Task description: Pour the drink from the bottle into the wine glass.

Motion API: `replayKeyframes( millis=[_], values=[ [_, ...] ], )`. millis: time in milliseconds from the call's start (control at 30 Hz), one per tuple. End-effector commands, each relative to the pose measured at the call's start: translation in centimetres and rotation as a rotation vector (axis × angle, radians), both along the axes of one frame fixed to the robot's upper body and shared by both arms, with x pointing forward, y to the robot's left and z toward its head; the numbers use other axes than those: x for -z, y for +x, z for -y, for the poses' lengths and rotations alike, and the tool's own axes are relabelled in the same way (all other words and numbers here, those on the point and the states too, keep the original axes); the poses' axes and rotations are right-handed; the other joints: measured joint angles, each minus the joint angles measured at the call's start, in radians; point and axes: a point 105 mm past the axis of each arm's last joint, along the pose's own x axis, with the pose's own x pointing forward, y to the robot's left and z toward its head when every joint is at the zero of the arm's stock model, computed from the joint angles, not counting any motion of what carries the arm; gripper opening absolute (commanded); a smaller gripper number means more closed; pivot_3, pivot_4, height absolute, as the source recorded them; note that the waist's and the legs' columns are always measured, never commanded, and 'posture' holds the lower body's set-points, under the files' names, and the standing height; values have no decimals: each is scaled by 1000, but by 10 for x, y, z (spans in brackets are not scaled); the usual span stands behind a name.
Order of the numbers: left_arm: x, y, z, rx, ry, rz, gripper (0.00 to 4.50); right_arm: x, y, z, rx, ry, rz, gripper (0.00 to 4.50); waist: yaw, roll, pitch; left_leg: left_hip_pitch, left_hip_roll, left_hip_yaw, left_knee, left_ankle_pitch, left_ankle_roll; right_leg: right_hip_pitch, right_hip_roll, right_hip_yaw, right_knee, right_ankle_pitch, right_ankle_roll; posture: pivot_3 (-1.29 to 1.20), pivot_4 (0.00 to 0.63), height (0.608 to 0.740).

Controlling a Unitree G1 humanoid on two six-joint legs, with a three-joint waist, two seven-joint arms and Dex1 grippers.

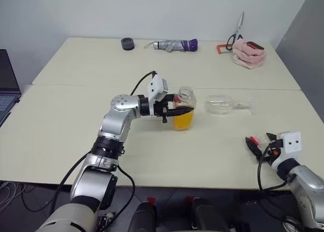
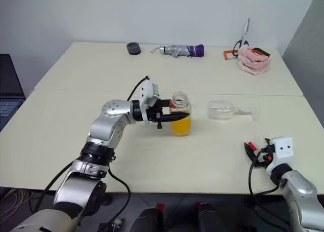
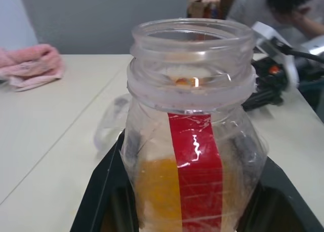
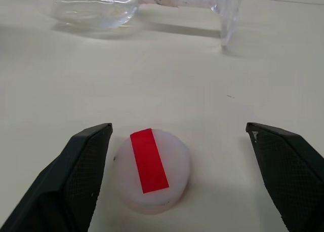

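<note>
The bottle is held upright and uncapped above the table's middle, and the orange drink fills its lower half. My left gripper is shut on its sides, with black fingers on either side of the red label. The wine glass lies on its side just right of the bottle, foot pointing right. My right gripper hovers open low at the near right edge. The white cap with a red strip rests on the table between its fingers.
A folded umbrella, a black roll, scissors and a pink cloth lie along the far table. A laptop sits at the left edge. A person shows beyond the table.
</note>
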Motion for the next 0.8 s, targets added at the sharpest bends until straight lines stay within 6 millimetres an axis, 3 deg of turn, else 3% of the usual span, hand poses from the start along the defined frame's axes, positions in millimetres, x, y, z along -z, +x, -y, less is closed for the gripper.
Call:
replayKeyframes(
  millis=[33, 233, 433, 633, 800],
  values=[
    [-26, 12, -26, -137, -89, 54, 1758, -53, 0, -27, -159, -57, 130, 4500, -4, 0, 0, 0, 0, 0, 0, 0, 0, 0, 0, 0, 0, 0, 0, 0, 150, 740],
    [-33, 47, -86, -495, -124, 89, 1758, -98, 4, -121, -553, -7, 176, 4500, -13, 0, 0, 1, 2, -2, 0, 0, 0, 0, 2, -1, 1, 0, 1, 0, 150, 740],
    [-34, 70, -151, -846, -132, 123, 1758, -111, 18, -192, -788, -20, 186, 4500, -1, -1, 1, -2, 0, -3, 1, 0, 0, -1, 0, -3, -1, 0, 0, 0, 150, 740],
    [-30, 76, -190, -1035, -162, 103, 1757, -115, 37, -233, -838, -30, 201, 4500, 7, -1, 1, -4, -2, -3, 1, 0, 0, -2, -5, -5, -1, 0, 0, 0, 150, 740],
    [-26, 78, -198, -1090, -176, 88, 1751, -117, 41, -252, -866, -28, 204, 4500, 7, -1, 0, -4, -3, -3, 1, 0, 0, -2, -6, -5, -1, 0, 0, 0, 150, 740]
  ],
)
